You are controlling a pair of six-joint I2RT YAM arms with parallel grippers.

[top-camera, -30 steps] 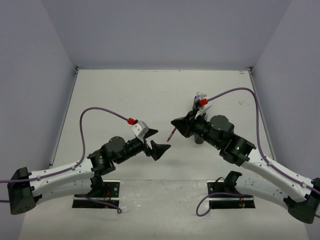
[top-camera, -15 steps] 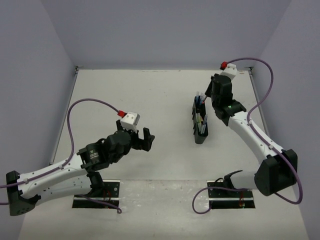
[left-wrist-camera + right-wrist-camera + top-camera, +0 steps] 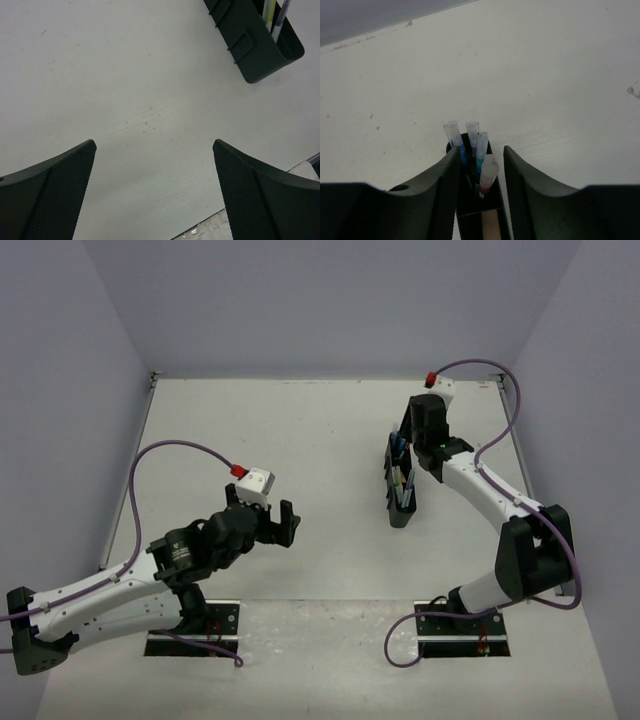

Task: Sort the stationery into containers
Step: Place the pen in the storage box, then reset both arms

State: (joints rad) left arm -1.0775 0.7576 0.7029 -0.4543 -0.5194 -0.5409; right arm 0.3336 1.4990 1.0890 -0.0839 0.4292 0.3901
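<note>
My right gripper (image 3: 481,150) parted astride pens (image 3: 472,131) at far end of organiser tray (image 3: 402,514) | I should rise straight, brushing no caps | my left gripper (image 3: 154,142) wide open, empty

A robotics lab: white table (image 3: 290,440) boxed by plain lavender walls (image 3: 330,300), two arms (image 3: 110,585) bolted on.

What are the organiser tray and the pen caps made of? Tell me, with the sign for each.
Organiser tray: likely moulded plastic, black with a satin finish. The signs are its rounded corner and the thin ribs on its wall.
Pen caps: probably frosted translucent plastic, as they look pale and semi-clear at the tips.
</note>
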